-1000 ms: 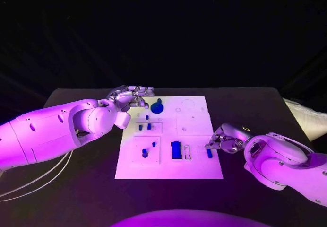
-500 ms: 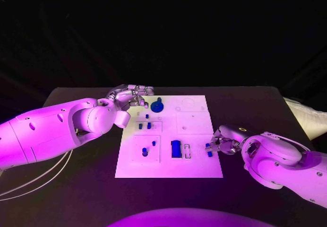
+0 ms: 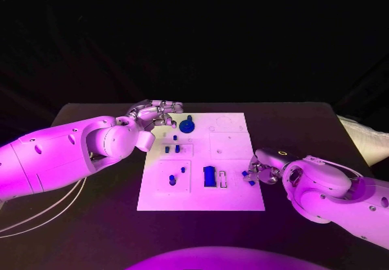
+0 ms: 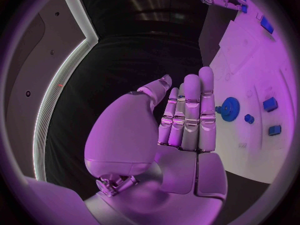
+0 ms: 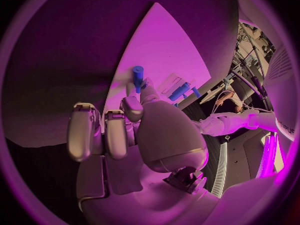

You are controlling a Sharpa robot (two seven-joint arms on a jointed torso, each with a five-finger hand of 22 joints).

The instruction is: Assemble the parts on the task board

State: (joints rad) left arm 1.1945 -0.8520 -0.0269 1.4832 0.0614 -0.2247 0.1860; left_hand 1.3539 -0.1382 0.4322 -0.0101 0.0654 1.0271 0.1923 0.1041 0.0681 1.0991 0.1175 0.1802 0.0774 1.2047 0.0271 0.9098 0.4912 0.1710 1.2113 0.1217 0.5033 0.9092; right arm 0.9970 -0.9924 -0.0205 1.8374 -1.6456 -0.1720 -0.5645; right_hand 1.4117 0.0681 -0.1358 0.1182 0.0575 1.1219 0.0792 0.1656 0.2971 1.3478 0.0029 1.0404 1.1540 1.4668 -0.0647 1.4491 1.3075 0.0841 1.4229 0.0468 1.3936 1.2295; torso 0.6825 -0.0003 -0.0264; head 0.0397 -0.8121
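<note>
The white task board (image 3: 231, 197) lies in the middle of the table. My right hand (image 3: 262, 167) is at its right edge and pinches a small blue peg (image 3: 245, 175) between thumb and a finger; the peg (image 5: 137, 76) sticks out past the fingertips of that hand (image 5: 134, 135) above the board (image 5: 165, 45). My left hand (image 3: 154, 115) hovers by the board's far left corner, next to a blue gear (image 3: 188, 126). In the left wrist view this hand (image 4: 181, 122) has its fingers straight and holds nothing; the gear (image 4: 230, 106) is just beyond them.
Several small blue parts stand in the board's left half, among them two pegs (image 3: 172, 149) and one lower down (image 3: 172, 180). A taller blue block (image 3: 209, 176) stands near the board's middle front. Black table surrounds the board.
My right hand has crept a little further in over the board's right edge, taking the blue peg with it. The left arm has stayed put.
</note>
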